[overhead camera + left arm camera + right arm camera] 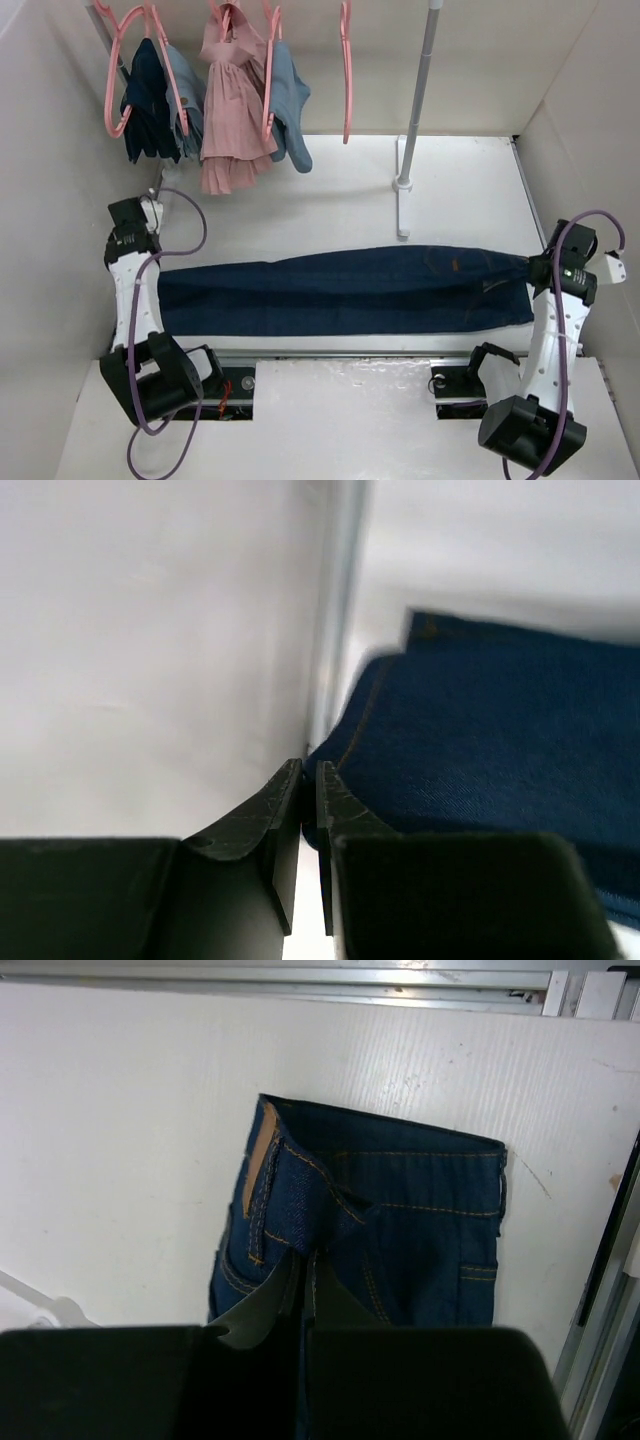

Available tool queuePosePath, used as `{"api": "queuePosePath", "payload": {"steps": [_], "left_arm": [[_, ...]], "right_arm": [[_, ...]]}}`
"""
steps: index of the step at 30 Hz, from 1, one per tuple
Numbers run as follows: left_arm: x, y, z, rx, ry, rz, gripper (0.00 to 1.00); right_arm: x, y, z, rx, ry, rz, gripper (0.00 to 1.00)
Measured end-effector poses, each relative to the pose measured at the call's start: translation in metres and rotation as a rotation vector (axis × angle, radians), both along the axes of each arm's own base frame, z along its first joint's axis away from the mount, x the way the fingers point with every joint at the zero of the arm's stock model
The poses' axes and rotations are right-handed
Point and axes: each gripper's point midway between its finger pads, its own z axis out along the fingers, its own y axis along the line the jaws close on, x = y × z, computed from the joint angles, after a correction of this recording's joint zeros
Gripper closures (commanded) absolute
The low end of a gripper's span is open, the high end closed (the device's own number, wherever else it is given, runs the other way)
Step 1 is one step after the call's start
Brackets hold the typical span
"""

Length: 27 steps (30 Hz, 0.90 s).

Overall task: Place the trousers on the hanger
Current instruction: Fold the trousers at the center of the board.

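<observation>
Denim trousers (340, 290) are held stretched above the table (450, 180), seemingly to straighten them for the hanger (346, 70) hung empty behind; the right gripper (306, 1272) pinches the waistband, while the left gripper (308, 785), nearly closed, pinches the hems.

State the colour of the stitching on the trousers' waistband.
Orange-tan stitching on the navy trousers; right wrist view shows it best.

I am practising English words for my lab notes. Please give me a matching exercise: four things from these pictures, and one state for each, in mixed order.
1 trousers
2 pink dress
3 rightmost pink hanger
4 right gripper

A hangs with nothing on it
B shut, pinching denim
C held up, stretched out
D hangs on a hanger

Pairs: 1-C, 2-D, 3-A, 4-B
</observation>
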Motion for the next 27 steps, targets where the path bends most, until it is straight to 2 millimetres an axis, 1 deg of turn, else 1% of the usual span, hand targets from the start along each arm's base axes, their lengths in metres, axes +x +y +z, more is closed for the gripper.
{"api": "queuePosePath", "payload": {"steps": [2,4,5,6,8,9,11,13,14,15,16,17,19,20,21,23,24,25,27], "left_arm": [[0.008,0.008,0.021,0.017,-0.047,0.007,0.93],[0.014,0.017,0.042,0.039,-0.094,0.017,0.93],[0.015,0.021,0.049,0.049,-0.108,0.021,0.93],[0.015,0.023,0.053,0.057,-0.115,0.02,0.93],[0.013,0.024,0.049,0.059,-0.098,0.012,0.93],[0.01,0.023,0.042,0.054,-0.076,0.007,0.93],[-0.001,0.021,0.019,0.035,-0.017,0.002,0.93],[-0.016,0.015,-0.009,0.003,0.062,0.0,0.91],[-0.024,0.012,-0.023,-0.012,0.101,-0.001,0.89],[-0.031,0.01,-0.035,-0.024,0.141,-0.002,0.85],[-0.038,0.008,-0.044,-0.03,0.177,-0.004,0.79],[-0.044,0.008,-0.051,-0.032,0.207,-0.004,0.6],[-0.053,0.013,-0.058,-0.029,0.246,0.005,0.43],[-0.057,0.017,-0.058,-0.022,0.256,0.015,0.35],[-0.059,0.021,-0.057,-0.013,0.258,0.027,0.32],[-0.062,0.028,-0.054,-0.003,0.257,0.046,0.32],[-0.062,0.03,-0.051,-0.001,0.258,0.052,0.31],[-0.061,0.033,-0.046,0.0,0.259,0.052,0.31],[-0.047,0.037,-0.028,-0.003,0.218,0.04,0.31]], "right_arm": [[0.0,-0.002,0.01,-0.012,-0.015,-0.009,1.0],[-0.001,-0.002,0.014,-0.014,-0.018,-0.012,1.0],[-0.002,-0.001,0.014,-0.01,-0.017,-0.014,1.0],[-0.004,0.001,0.013,-0.002,-0.01,-0.016,1.0],[-0.009,0.003,0.007,0.018,0.005,-0.031,1.0],[-0.012,0.005,0.003,0.03,0.012,-0.041,0.99],[-0.018,0.008,-0.008,0.058,0.03,-0.067,0.96],[-0.026,0.012,-0.018,0.091,0.046,-0.1,0.81],[-0.029,0.014,-0.022,0.107,0.053,-0.117,0.72],[-0.032,0.015,-0.026,0.12,0.059,-0.134,0.6],[-0.036,0.016,-0.029,0.132,0.067,-0.152,0.34],[-0.038,0.016,-0.031,0.139,0.066,-0.176,0.24],[-0.043,0.013,-0.034,0.143,0.08,-0.214,0.12],[-0.046,0.011,-0.035,0.144,0.086,-0.234,0.11],[-0.048,0.009,-0.036,0.144,0.095,-0.248,0.11],[-0.05,0.006,-0.036,0.141,0.117,-0.265,0.11],[-0.048,0.004,-0.033,0.136,0.124,-0.261,0.13],[-0.044,0.001,-0.028,0.124,0.127,-0.238,0.19],[-0.031,-0.005,-0.013,0.089,0.113,-0.179,0.22]]}}
